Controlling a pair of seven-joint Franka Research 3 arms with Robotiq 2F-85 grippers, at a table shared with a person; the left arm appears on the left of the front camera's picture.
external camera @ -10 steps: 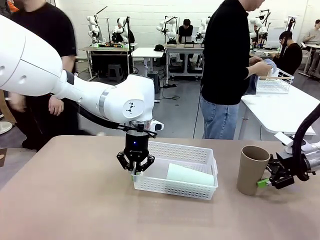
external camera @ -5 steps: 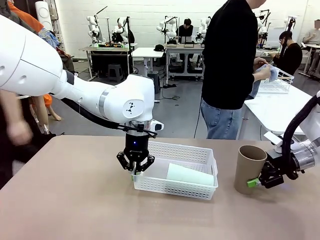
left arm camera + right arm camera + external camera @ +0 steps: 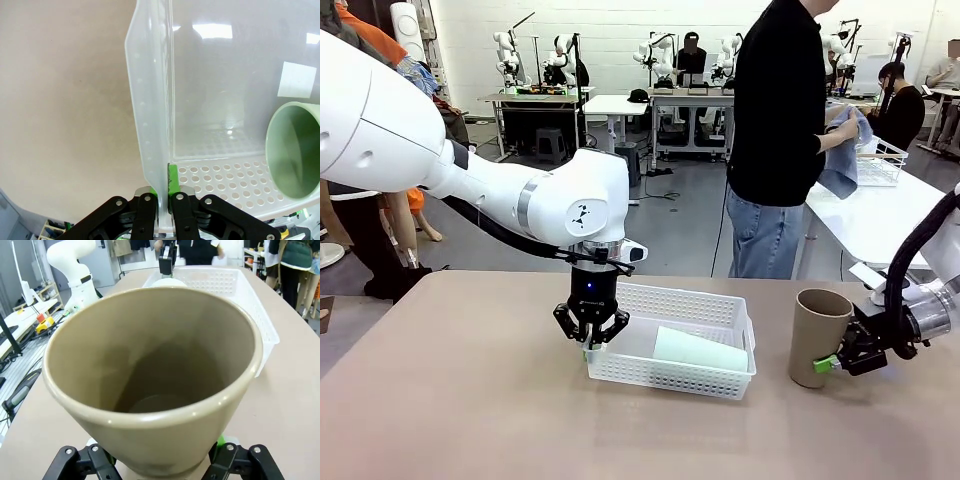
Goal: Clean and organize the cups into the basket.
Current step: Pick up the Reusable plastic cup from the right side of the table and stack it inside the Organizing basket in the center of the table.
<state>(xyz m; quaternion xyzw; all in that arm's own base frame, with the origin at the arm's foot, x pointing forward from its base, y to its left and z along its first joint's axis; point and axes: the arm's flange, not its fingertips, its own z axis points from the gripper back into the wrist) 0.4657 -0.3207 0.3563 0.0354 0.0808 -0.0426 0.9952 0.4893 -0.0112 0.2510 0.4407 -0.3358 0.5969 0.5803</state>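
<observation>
The white perforated basket [image 3: 692, 302] lies mid-table, and a mint green cup [image 3: 700, 350] rests on its side inside it. My left gripper [image 3: 590, 344] points straight down at the basket's left end, shut on its wall. In the left wrist view the jaws [image 3: 162, 194] pinch the translucent wall [image 3: 150, 100], with the mint cup's mouth [image 3: 295, 150] at the right. A brown cup [image 3: 818, 335] stands right of the basket, leaning slightly. My right gripper [image 3: 830, 362] holds its lower part from the right. In the right wrist view both fingers [image 3: 160, 449] press the cup [image 3: 150, 355].
A person in black [image 3: 775, 130] stands beyond the table's far edge, turned to a white side table and holding a blue cloth [image 3: 842, 150] near a white wire rack [image 3: 876, 165]. Bare tabletop [image 3: 450, 400] stretches in front of and left of the basket.
My right gripper and the brown cup have shifted a little left, toward the basket. The person raised the blue cloth. My left gripper and the basket stayed still.
</observation>
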